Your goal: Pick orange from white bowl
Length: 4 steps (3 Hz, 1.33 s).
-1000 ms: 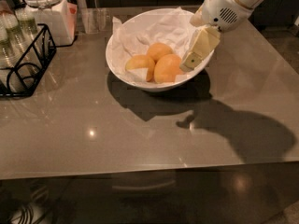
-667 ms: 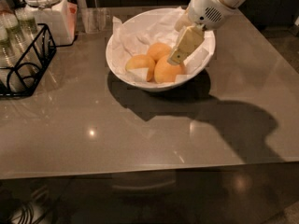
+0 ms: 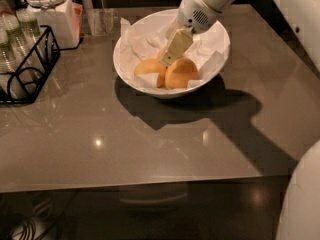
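Note:
The white bowl (image 3: 215,59), lined with crumpled white paper, stands at the back middle of the grey table. Pale yellow-orange fruits lie in its front half. The largest orange (image 3: 182,73) is at the front right, a smaller one (image 3: 147,66) lies to its left, and a third is mostly hidden behind the gripper. My gripper (image 3: 167,60) reaches down from the upper right into the bowl. Its cream tip sits between the fruits, just above and left of the largest orange, at its top edge. I cannot see it holding anything.
A white lidded jar (image 3: 47,9) and a clear glass (image 3: 100,21) stand at the back left. A black wire rack (image 3: 30,69) with bottles sits at the left edge. White robot body parts show at the bottom right (image 3: 300,199) and top right.
The gripper has moved left and down, from the bowl's right rim to between the fruits inside the bowl. The fruits have not visibly moved.

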Each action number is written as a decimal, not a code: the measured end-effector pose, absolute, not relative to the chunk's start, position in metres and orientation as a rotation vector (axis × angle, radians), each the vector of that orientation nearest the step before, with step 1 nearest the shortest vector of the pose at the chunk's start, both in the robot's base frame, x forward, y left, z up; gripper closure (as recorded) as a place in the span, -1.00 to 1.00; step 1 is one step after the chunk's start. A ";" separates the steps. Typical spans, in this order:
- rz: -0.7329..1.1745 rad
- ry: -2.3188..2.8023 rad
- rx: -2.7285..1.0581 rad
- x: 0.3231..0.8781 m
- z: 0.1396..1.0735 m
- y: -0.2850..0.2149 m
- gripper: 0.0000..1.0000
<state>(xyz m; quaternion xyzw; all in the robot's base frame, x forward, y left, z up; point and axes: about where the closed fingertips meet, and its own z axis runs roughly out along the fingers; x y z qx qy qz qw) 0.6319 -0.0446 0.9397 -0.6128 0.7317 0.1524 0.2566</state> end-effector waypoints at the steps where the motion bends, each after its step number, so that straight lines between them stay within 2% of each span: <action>1: 0.441 2.028 -1.639 0.640 0.925 -0.045 -0.42; 2: 0.432 2.090 -1.570 0.640 0.917 -0.058 -0.34; 4: 0.379 2.189 -1.486 0.634 0.910 -0.084 -0.38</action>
